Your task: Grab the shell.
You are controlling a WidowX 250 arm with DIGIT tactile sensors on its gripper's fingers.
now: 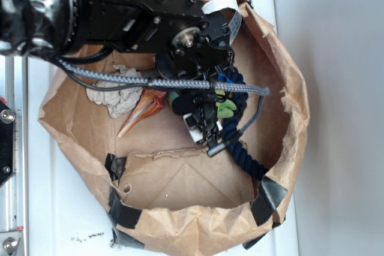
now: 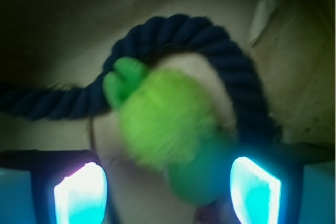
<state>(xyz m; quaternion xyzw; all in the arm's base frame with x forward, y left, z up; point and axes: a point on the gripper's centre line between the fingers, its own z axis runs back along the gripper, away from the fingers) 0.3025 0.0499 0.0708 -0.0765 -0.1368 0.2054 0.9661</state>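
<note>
exterior: arm is reaching into the paper bag [image 1: 282, 76] lying on the white tabletop [image 1: 54, 208]; shell [image 1: 143, 111] is lying near the bag's left wall, just beside the cloth wad [image 1: 117, 97], apart from the gripper [image 1: 207, 125].
wrist: fingers [image 2: 79, 195] are standing apart, gripping nothing; green plush [image 2: 168, 124] is sitting between them, navy rope [image 2: 210, 45] curving behind it.

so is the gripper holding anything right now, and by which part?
Nothing held. The gripper is open over the fuzzy lime-green plush toy; the glossy orange-tan spiral shell lies untouched.
</note>
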